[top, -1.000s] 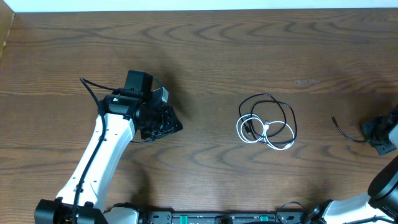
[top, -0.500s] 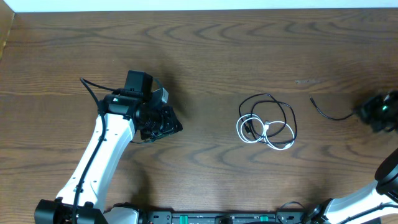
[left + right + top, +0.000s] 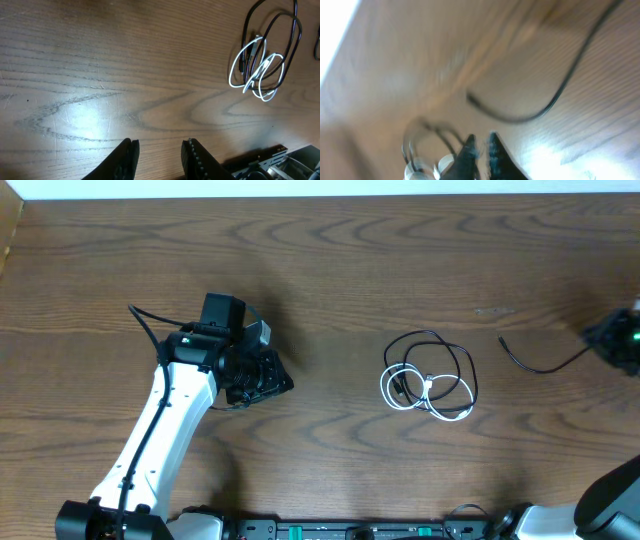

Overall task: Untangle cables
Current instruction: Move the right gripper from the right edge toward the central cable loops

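Your thin black cable (image 3: 472, 378) and thin white cable (image 3: 386, 387) lie coiled together on the brown wooden table (image 3: 330, 260). Left gripper (image 3: 159, 152) sits well left of that coil, jaws apart, empty. Right gripper (image 3: 480, 145) is far right of it; its jaws are nearly closed.

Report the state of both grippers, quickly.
Left gripper: open, holding nothing.
Right gripper: nearly closed.
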